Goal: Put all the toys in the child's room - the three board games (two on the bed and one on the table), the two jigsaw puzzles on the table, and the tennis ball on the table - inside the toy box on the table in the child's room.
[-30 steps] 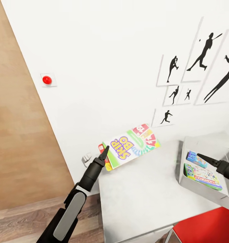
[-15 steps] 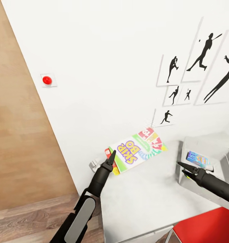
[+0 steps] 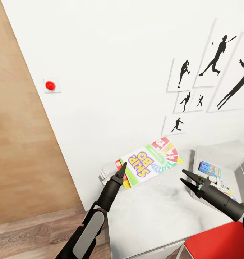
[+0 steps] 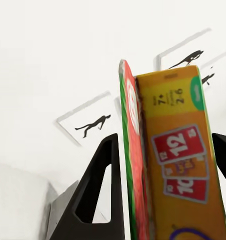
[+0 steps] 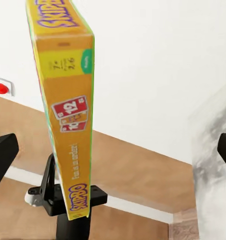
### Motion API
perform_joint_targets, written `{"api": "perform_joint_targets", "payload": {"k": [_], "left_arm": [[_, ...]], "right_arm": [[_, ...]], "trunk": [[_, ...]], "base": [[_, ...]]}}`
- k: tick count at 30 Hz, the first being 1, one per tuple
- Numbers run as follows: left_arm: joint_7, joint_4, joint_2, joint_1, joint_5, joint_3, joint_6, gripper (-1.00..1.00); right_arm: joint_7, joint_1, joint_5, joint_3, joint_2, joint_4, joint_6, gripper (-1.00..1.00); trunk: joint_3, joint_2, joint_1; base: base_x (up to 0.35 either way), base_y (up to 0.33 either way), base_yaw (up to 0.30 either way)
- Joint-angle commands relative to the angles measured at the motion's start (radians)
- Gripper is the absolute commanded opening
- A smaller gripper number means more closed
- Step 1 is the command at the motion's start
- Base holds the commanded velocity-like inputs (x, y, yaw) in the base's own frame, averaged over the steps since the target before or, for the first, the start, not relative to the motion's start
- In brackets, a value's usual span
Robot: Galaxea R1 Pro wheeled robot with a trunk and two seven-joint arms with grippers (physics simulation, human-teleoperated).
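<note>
Two grippers share the scene above the table (image 3: 154,212). At far left stands a brown wood panel (image 3: 17,144), with wood-plank floor (image 3: 32,237) below it, and on the white wall (image 3: 111,72) just right of the panel sits a small red wall button (image 3: 50,85). The left gripper (image 3: 122,168) rises from the near left and is clamped on the left end of the Skip-Bo board game (image 3: 150,160), holding it off the pale grey tabletop, tilted, with its printed face up. From the left wrist view the black fingers (image 4: 105,185) press on either side of the box (image 4: 168,165), whose yellow edge with red number cards faces the camera. To the right of the box, the right gripper (image 3: 189,180) hovers over the table with its jaws spread apart and nothing between them, pointing toward the held box but apart from it. From the right wrist view the box (image 5: 65,100) stands on edge in front of that camera, with the left gripper (image 5: 73,195) gripping its far end. Farther right, the toy box (image 3: 208,153) rests on the table against the wall; a blue board game (image 3: 209,169) and a white-green one (image 3: 226,187) lie inside it. Black baseball-player silhouette prints (image 3: 211,68) hang on the wall above. A red chair (image 3: 219,242) fills the near right corner.
</note>
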Motion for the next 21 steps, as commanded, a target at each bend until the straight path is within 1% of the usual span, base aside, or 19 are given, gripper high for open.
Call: {"api": "perform_joint_targets", "payload": {"k": [1, 15, 18, 21], "left_arm": [[-0.006, 0.003, 0.000, -0.002, 0.010, -0.002, -0.003, -1.00], [-0.013, 0.010, -0.001, -0.006, 0.014, -0.003, -0.002, -1.00], [-0.012, 0.010, -0.002, -0.007, 0.025, -0.003, -0.002, -1.00], [-0.012, 0.010, -0.002, -0.007, 0.045, -0.004, -0.001, -1.00]], "right_arm": [[0.014, -0.001, 0.007, -0.001, 0.002, 0.001, 0.004, 1.00], [0.036, 0.000, 0.005, 0.000, 0.009, 0.002, 0.004, 1.00], [0.038, -0.002, 0.006, 0.002, 0.008, 0.002, 0.004, 1.00], [0.038, -0.008, 0.006, 0.003, 0.008, 0.004, 0.004, 1.00]], "trunk": [[-0.002, -0.002, 0.001], [-0.002, -0.002, 0.001], [-0.002, -0.002, 0.001], [-0.002, -0.002, 0.001]], "base": [[0.000, 0.000, 0.000], [0.000, 0.000, 0.000], [0.000, 0.000, 0.000], [0.000, 0.000, 0.000]]}}
